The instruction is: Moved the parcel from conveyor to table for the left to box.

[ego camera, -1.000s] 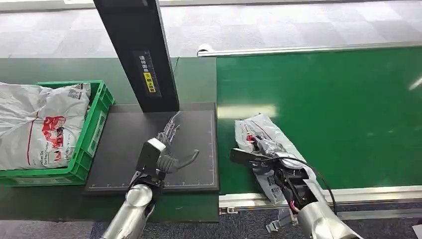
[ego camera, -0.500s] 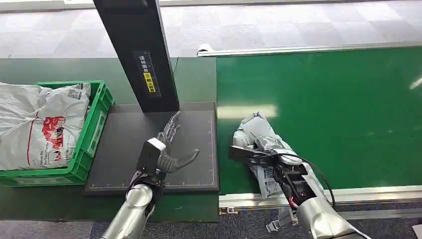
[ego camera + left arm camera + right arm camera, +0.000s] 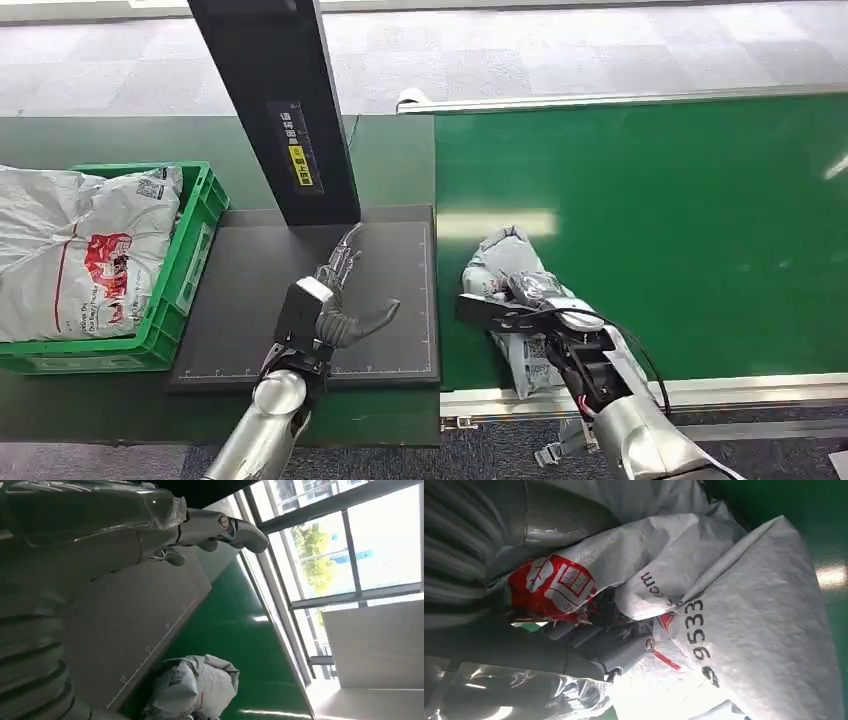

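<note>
Right hand [image 3: 535, 305] fingers [image 3: 624, 647] clutch the crumpled parcel [image 3: 510, 262] on the conveyor [image 3: 680, 220].

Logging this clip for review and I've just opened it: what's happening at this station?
The right hand is gripping a grey parcel on the green conveyor, bunching the bag beside the dark table mat; the parcel is not yet on the mat. The left hand hovers open above that mat, holding nothing. A green crate at the left already holds similar parcels.
</note>
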Available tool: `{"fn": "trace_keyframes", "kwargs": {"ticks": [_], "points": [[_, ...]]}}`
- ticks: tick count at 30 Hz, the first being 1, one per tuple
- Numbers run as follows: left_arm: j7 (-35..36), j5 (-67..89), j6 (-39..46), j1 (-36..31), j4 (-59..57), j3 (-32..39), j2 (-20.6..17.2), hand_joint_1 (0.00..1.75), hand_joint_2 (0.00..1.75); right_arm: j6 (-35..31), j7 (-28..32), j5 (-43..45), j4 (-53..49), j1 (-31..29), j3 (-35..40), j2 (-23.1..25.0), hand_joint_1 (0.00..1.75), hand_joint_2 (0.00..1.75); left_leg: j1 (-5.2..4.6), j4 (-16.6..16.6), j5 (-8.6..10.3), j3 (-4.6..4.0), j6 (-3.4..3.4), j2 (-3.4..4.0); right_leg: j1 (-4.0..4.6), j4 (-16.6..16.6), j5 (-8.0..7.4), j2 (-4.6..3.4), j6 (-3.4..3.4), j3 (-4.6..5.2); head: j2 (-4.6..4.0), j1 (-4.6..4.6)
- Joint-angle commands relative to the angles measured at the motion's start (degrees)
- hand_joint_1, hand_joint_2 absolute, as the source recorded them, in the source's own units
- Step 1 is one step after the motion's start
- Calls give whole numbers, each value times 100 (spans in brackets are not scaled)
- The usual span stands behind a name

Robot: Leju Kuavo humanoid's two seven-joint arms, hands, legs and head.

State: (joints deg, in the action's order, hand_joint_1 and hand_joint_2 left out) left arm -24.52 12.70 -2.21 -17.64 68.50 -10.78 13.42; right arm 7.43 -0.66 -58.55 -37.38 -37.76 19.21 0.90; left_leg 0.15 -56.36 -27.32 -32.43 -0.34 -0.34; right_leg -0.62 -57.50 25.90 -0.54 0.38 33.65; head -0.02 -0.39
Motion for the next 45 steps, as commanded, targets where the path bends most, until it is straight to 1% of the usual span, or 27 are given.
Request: {"fn": "trace_keyframes", "kwargs": {"ticks": [1, 3, 5, 7, 8, 9, 11, 13, 15, 18, 20, 23, 25, 28, 30, 31, 32, 33, 35, 36, 37, 38, 40, 41, 42, 43, 45], "points": [[0, -15, 45, 7, -132, 58, -132, 0, 175, -203, 444, 108, 229, -254, 173, 23, 175, 175, -3, 7, -3, 15, -4, 9, -2, 4, 2, -3, -4, -11, 0, 0], [-95, -38, 127, 102, -10, 110, -148, 0, 175, -433, 635, 203, 9, -230, 107, 54, 175, 175, -2, 4, -2, 8, -3, 10, -2, 2, 1, -5, -3, -4, 0, 0], [-283, 19, 605, 204, 183, 282, -84, 0, 175, -745, 742, 321, -308, -160, -34, 85, 175, 175, -3, 5, -5, 10, -4, 18, -2, 1, 1, -12, -4, -3, 0, -2], [-591, -143, 1058, 327, 493, 466, -5, 0, 175, -1279, 1014, 469, -811, -50, -232, 127, 175, 175, -3, 3, -7, 9, -5, 22, -2, -1, 2, -16, -5, 0, 0, 0], [-687, -199, 1170, 365, 578, 507, 5, 0, 175, -1419, 1099, 506, -944, -26, -281, 144, 175, 175, -2, 1, -6, 3, -4, 19, -1, -2, 2, -13, -4, 5, 0, 0], [-872, -258, 1402, 434, 740, 558, 20, 0, 175, -1691, 1277, 619, -1235, 41, -407, 194, 175, 175, -1, 0, -5, 1, -3, 17, 0, -2, 1, -12, -3, 7, 0, 0], [-1110, -534, 1596, 519, 966, 572, 32, 0, 175, -2164, 1673, 688, -1773, 182, -508, 246, 175, 175, -2, 0, -7, 4, -5, 19, -1, -4, 4, -13, -5, 6, 0, 0], [-1270, -685, 1858, 554, 1093, 597, 85, 0, 175, -2522, 2030, 901, -2280, 343, -649, 355, 175, 175, -1, -2, -10, 4, -5, 22, 0, -6, 6, -15, -6, 8, 0, -2], [-1273, -798, 1870, 536, 1102, 570, 76, 0, 175, -2689, 2196, 997, -2601, 476, -690, 395, 175, 175, 0, 0, -3, -4, -2, 8, 1, -3, 2, -4, -3, 11, 0, -2], [-1264, -928, 1830, 443, 1030, 566, 101, 0, 175, -2895, 2372, 1059, -2957, 660, -775, 447, 175, 175, 0, 1, -2, -1, -2, 2, 1, 0, 3, 3, -2, 4, 0, 0], [-1290, -1064, 1794, 400, 1026, 611, 159, 0, 175, -3133, 2598, 1209, -3123, 738, -879, 505, 175, 175, 1, 3, -3, 3, -3, 3, 2, 2, 4, 4, -3, 0, 0, 0], [-1290, -1063, 1795, 386, 1030, 610, 160, 0, 175, -3133, 2598, 1209, -3132, 736, -884, 498, 175, 175, -2, 1, -3, 1, -3, 1, -1, -1, 4, 6, -3, 0, 0, -2], [-1406, -1276, 1820, 377, 1063, 714, 237, 0, 175, -3323, 2904, 1463, -3387, 857, -950, 546, 175, 175, -2, 2, -4, 4, -4, 2, -2, -1, 5, 4, -4, -2, 0, -2], [-1514, -1446, 1900, 300, 1063, 770, 239, 0, 175, -3305, 2931, 1434, -3584, 984, -910, 553, 175, 175, 0, 3, -4, 6, -5, -1, 0, 1, 6, 8, -5, -3, 0, 0], [-1548, -1556, 1938, 290, 1124, 816, 241, 0, 175, -3199, 2906, 1398, -3521, 973, -873, 550, 175, 175, -1, 1, -3, 2, -3, 1, -1, -1, 4, 2, -3, 2, 0, 0], [-1548, -1583, 1924, 318, 1183, 802, 224, 0, 175, -2994, 2953, 1215, -3416, 893, -702, 454, 175, 175, -2, 3, -5, 8, -5, 2, -1, 0, 6, 4, -5, -3, 0, -2], [-1548, -1662, 1888, 332, 1232, 793, 215, 0, 175, -2768, 2920, 767, -3191, 675, -453, 352, 175, 175, 0, 1, -4, 3, -3, 7, 1, 0, 2, -2, -3, 3, 0, -2], [-1548, -1689, 1865, 331, 1249, 786, 208, 0, 175, -2659, 2884, 529, -2996, 472, -340, 364, 175, 175, -1, -1, -3, 1, -2, 12, -1, -2, 1, -8, -2, 7, 0, -2], [-1548, -1698, 1794, 298, 1232, 735, 207, 0, 175, -2220, 2806, -298, -2095, -359, 229, 321, 175, 175, -5, -8, -6, -3, -2, 34, -4, -12, -2, -28, -2, 17, 0, -2], [-1548, -1699, 1799, 272, 1204, 717, 213, 0, 175, -2129, 2821, -426, -1646, -688, 434, 353, 175, 175, -4, -8, -6, -1, -3, 39, -2, -11, -4, -32, -2, 17, 0, 2], [-1548, -1710, 1829, 223, 1168, 698, 205, 0, 175, -2146, 2852, -717, -978, -1130, 825, 400, 175, 175, -7, -9, -6, -5, -2, 47, -7, -16, -6, -41, -1, 22, 0, -2], [-1548, -1706, 1867, 191, 1155, 696, 194, 0, 175, -2284, 2836, -907, -620, -1351, 1053, 466, 175, 175, -8, -11, -8, -2, -3, 68, -7, -18, -11, -59, -3, 25, 0, 0], [-1548, -1716, 1871, 162, 1127, 700, 188, 0, 175, -2342, 2825, -897, -483, -1421, 1076, 522, 175, 175, -4, -5, -3, 0, -4, 52, -3, -12, -9, -42, -5, 17, 0, 0], [-1548, -1719, 1868, 162, 1127, 701, 184, 0, 175, -2370, 2828, -900, -464, -1408, 1086, 531, 175, 175, -4, 0, 5, -1, 0, 28, -3, -8, -6, -21, -3, 11, 0, -2], [-1548, -1735, 1880, 154, 1123, 700, 174, 0, 175, -2249, 2934, -1126, -207, -1558, 1440, 504, 175, 175, -1, 0, 5, 2, -3, 30, 0, -6, -7, -20, -5, 8, 0, 0], [-1548, -1759, 1899, 134, 1102, 700, 162, 0, 175, -2193, 2973, -1222, 23, -1682, 1703, 567, 175, 175, -1, 1, 6, 4, -2, 17, 0, -4, -5, -10, -2, 4, 0, -2], [-1548, -1821, 1915, 117, 1051, 694, 138, 0, 175, -1954, 3157, -1468, 531, -1905, 2381, 753, 175, 175, -4, 1, 3, 9, -2, 28, -3, -6, -5, -23, -2, 3, 0, -2]]}}
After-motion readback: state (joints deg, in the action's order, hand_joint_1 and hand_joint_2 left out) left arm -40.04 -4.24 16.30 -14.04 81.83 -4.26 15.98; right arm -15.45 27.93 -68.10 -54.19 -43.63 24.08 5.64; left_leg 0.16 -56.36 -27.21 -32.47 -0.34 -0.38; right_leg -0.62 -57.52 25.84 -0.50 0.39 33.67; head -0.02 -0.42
